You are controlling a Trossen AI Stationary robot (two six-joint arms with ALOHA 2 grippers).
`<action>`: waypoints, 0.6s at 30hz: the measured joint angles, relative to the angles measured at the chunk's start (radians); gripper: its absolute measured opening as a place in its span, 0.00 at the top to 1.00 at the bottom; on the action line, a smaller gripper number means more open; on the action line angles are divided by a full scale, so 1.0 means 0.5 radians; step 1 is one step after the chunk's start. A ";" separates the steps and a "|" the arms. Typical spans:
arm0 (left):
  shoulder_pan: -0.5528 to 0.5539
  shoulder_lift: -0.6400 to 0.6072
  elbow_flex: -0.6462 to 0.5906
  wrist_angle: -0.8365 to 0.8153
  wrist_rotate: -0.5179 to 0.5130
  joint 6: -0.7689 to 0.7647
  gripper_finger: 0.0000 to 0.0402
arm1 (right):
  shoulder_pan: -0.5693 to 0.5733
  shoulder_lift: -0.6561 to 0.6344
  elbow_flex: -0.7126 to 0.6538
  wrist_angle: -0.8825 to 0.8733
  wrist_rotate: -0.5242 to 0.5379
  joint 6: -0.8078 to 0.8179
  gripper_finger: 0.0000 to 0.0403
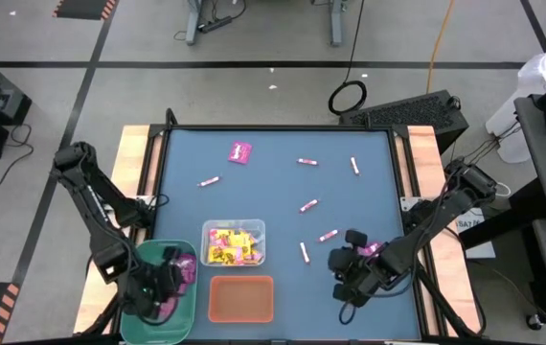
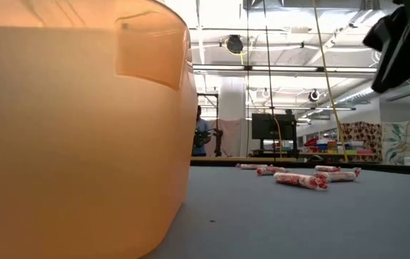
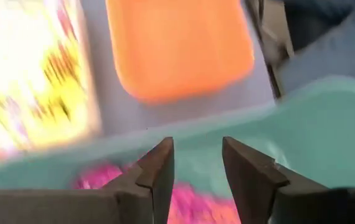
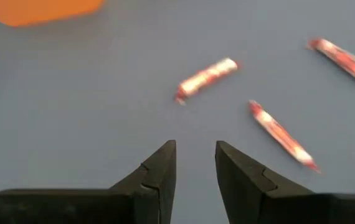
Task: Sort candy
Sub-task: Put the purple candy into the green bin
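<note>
The candy lies in three kinds. A magenta packet point(image 1: 240, 151) and several pink-and-white sticks point(image 1: 308, 204) rest flat on the blue table. More yellow packets fill the clear bin point(image 1: 233, 242). Magenta packets point(image 3: 103, 177) lie in the green bin point(image 1: 185, 307). My left gripper point(image 1: 163, 283) point(image 3: 196, 168) hangs open over the green bin, nothing between its fingers. My right gripper point(image 1: 348, 268) point(image 4: 195, 168) stands open above bare table at the near right. Three sticks point(image 4: 207, 78) point(image 4: 282, 135) point(image 4: 342, 57) lie beyond its fingertips.
The orange bin point(image 1: 240, 298) point(image 2: 83, 129) stands at the near edge between the green bin and my right gripper, and it fills the left of the low view. Wooden rails point(image 1: 137, 163) border the table's left and right sides. The far half of the table holds only scattered sticks point(image 2: 302, 180) and a magenta packet.
</note>
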 joint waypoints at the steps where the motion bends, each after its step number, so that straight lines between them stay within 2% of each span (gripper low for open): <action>1: 0.019 0.000 0.011 0.036 -0.086 0.106 0.65 | 0.011 0.000 0.032 -0.085 0.000 0.034 0.74; 4: 0.083 0.000 0.018 0.210 -0.435 0.489 0.65 | 0.043 -0.001 0.108 -0.252 -0.053 0.105 0.73; 7: 0.180 0.001 -0.017 0.562 -0.923 0.963 0.65 | 0.048 -0.001 0.122 -0.446 -0.242 0.249 0.68; 9: 0.292 0.001 -0.045 0.864 -1.058 1.293 0.65 | 0.064 -0.002 0.104 -0.514 -0.349 0.347 0.64; 11: 0.422 0.001 -0.057 1.121 -0.997 1.558 0.65 | 0.107 -0.001 0.051 -0.520 -0.425 0.388 0.59; 13: 0.543 0.001 -0.057 1.284 -0.828 1.711 0.65 | 0.169 0.000 0.004 -0.508 -0.460 0.413 0.54; 16: 0.708 0.001 -0.059 1.376 -0.587 1.761 0.65 | 0.272 -0.001 -0.076 -0.498 -0.447 0.482 0.48; 18: 0.802 0.004 -0.059 1.374 -0.524 1.746 0.65 | 0.333 0.000 -0.130 -0.500 -0.414 0.561 0.45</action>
